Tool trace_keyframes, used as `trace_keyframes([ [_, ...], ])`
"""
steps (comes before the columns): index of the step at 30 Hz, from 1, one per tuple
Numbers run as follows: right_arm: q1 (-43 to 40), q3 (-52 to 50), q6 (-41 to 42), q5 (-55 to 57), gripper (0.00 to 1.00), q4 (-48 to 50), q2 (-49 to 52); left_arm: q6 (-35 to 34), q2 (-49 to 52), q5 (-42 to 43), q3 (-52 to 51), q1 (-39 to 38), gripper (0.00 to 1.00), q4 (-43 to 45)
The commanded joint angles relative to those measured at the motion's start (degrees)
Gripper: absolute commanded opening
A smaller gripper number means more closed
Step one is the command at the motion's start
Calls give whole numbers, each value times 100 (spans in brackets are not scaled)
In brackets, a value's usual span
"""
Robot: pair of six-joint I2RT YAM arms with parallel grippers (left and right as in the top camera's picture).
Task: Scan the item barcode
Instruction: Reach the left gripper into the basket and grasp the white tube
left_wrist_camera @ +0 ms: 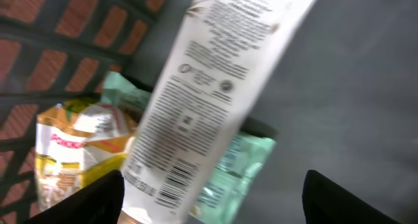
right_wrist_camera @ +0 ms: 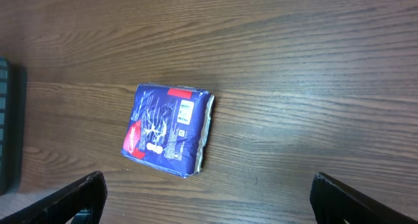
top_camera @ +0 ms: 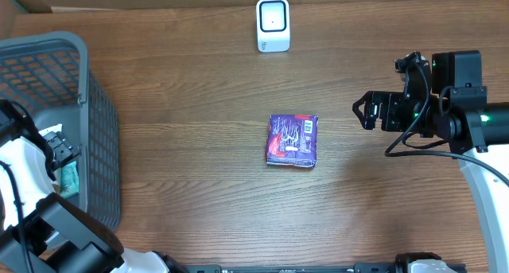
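A purple packet [top_camera: 293,140] lies flat in the middle of the wooden table, its printed label up; in the right wrist view the packet [right_wrist_camera: 166,129] sits ahead of my right gripper [right_wrist_camera: 209,201]. That gripper [top_camera: 362,111] hovers to the packet's right, open and empty. The white scanner [top_camera: 273,25] stands at the table's far edge. My left gripper [left_wrist_camera: 212,208] is down inside the grey basket [top_camera: 48,50], jaws wide apart, open. A blurred white tube [left_wrist_camera: 209,87] with a barcode lies close before it, near the left finger [left_wrist_camera: 98,201].
Under the tube in the basket lie a green packet [left_wrist_camera: 241,159] and a yellow packet [left_wrist_camera: 65,152]. The basket's mesh wall [left_wrist_camera: 78,28] rises behind them. The basket's dark edge [right_wrist_camera: 10,119] shows at the left of the right wrist view.
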Motion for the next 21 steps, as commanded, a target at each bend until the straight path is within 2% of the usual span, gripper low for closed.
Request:
trace_keyframes([
  [1,37,120,-2,-31,100,4,-9,313,162,-125,-22,170,79,76],
  [6,37,120,-2,-31,100,-2,-9,393,586,-33,-22,249,80,284],
  [10,37,120,-2,-33,100,-17,-9,485,960,-37,-22,247,77,367],
  [12,37,120,0,-33,100,-28,-9,485,1025,-37,-22,247,69,400],
  [14,37,120,0,-33,100,-35,-9,483,1025,-37,-20,247,53,455],
  [15,37,120,0,-33,100,-35,-9,485,1014,-37,-9,247,43,468],
  [17,37,120,0,-33,100,-31,-9,479,1010,-52,44,247,17,437],
  [18,37,120,0,-33,100,-17,-9,470,1010,-52,85,247,13,396],
  [21,37,120,0,-33,100,-15,-9,188,1003,-48,260,247,12,249],
])
